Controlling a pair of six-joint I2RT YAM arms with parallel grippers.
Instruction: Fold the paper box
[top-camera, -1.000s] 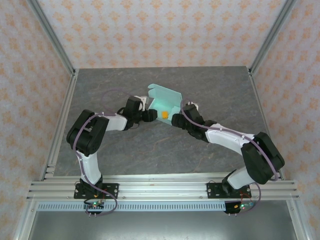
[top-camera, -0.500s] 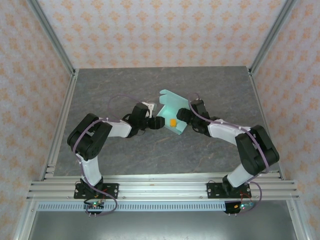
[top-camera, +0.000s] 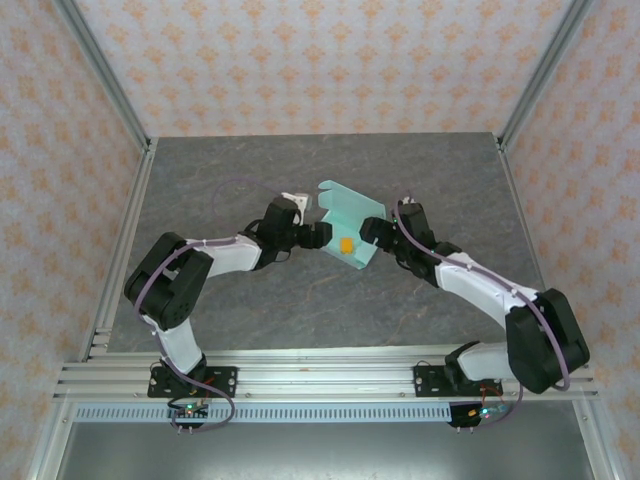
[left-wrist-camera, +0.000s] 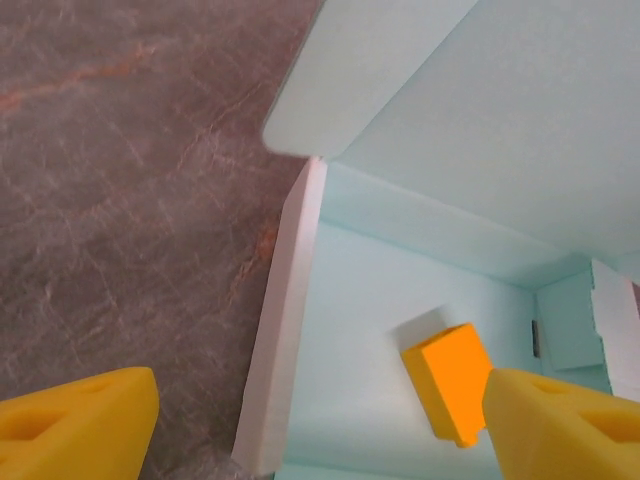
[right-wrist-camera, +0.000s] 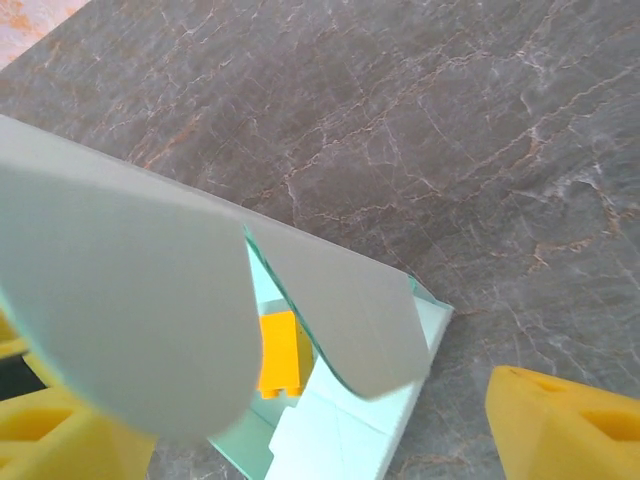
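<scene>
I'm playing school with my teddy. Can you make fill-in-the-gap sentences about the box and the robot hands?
1. The piece lying inside the box is coloured ___.
2. The box sits on a table coloured ___.
3. The left hand and right hand are not shut but ___.

Missing words: orange; grey; open.
</scene>
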